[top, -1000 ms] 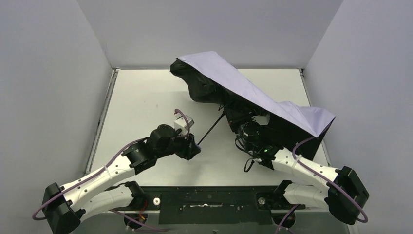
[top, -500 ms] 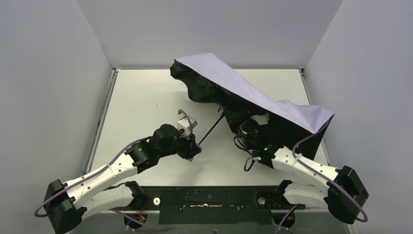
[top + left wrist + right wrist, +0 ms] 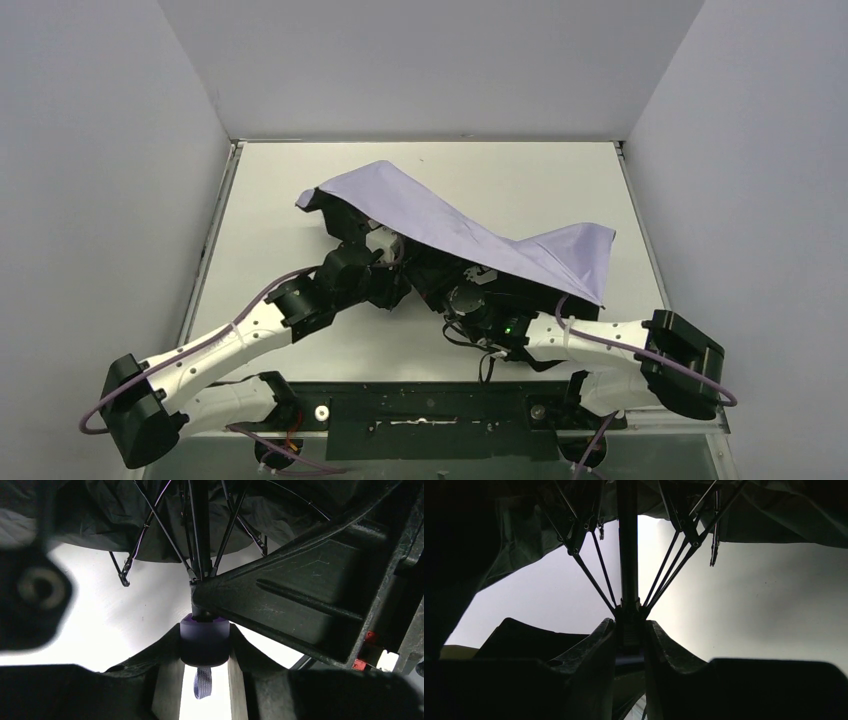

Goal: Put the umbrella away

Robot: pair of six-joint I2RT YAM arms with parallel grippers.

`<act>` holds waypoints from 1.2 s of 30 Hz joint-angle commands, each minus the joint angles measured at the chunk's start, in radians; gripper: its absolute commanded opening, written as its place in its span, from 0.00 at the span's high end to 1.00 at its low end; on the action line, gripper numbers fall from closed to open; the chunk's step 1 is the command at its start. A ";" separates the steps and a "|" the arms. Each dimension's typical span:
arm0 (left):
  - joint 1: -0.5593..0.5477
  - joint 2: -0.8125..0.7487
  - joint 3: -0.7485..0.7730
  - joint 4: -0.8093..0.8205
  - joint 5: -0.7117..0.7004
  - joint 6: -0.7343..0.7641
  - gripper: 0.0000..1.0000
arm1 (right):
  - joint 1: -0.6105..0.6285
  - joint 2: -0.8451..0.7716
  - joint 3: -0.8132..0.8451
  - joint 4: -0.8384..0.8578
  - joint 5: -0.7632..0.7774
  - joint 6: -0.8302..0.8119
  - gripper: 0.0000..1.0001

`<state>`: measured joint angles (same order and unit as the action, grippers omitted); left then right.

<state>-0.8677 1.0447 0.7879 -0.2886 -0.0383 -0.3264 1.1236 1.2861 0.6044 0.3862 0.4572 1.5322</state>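
Both pincers hold the half-collapsed umbrella (image 3: 455, 228).
I see my left pincer (image 3: 204, 647) clamped on the lavender knob handle (image 3: 204, 632), strap (image 3: 202, 682) dangling below. My right pincer (image 3: 629, 637) pinches the black shaft (image 3: 626, 540) where the ribs (image 3: 596, 575) meet — canopy (image 3: 400, 195) sagging over both, mid-surface (image 3: 270, 190).

Seen from above, the draped canopy of the pale lavender, black-lined folding umbrella (image 3: 460, 225) leaves most of both end effectors in view but covers the thin black shaft (image 3: 627, 540) and the lavender knob handle (image 3: 204, 647). In the left wrist view the ribs and lining run off the top edge, and a dark lump with a pale ring (image 3: 37, 587) is too blurred to name (wholly out of focus). The right wrist view cuts the shaft at its top edge.
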 commanded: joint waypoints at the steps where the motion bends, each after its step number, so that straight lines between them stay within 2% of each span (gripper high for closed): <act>1: -0.006 -0.005 0.080 0.162 0.021 0.028 1.00 | 0.011 -0.003 0.004 0.038 -0.005 -0.003 1.00; 5: -0.006 -0.036 0.045 0.139 -0.009 0.015 1.00 | 0.007 -0.062 0.009 -0.025 0.045 -0.054 0.99; 6: -0.006 -0.045 0.041 0.124 -0.022 0.011 1.00 | 0.007 -0.083 0.010 -0.046 0.059 -0.074 0.94; 9: -0.006 -0.070 0.043 0.077 -0.084 -0.011 1.00 | 0.006 -0.152 0.018 -0.120 0.103 -0.159 0.69; 11: -0.004 -0.077 0.060 0.037 -0.128 -0.022 1.00 | 0.007 -0.203 0.016 -0.164 0.128 -0.211 0.56; 16: -0.003 -0.054 0.125 -0.039 -0.205 -0.043 1.00 | 0.005 -0.334 -0.021 -0.265 0.177 -0.275 0.39; 25: 0.042 0.006 0.186 -0.132 -0.252 -0.123 1.00 | 0.006 -0.578 -0.093 -0.546 0.260 -0.303 0.31; 32: 0.107 0.002 0.190 -0.164 -0.243 -0.154 1.00 | 0.005 -0.725 -0.067 -0.810 0.352 -0.328 0.26; 36: 0.136 0.013 0.201 -0.200 -0.214 -0.141 1.00 | 0.004 -0.754 -0.036 -0.854 0.359 -0.437 0.26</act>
<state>-0.7570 1.0626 0.9276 -0.4828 -0.2584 -0.4580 1.1275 0.5488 0.5072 -0.3779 0.7334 1.2072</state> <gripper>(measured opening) 0.282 0.742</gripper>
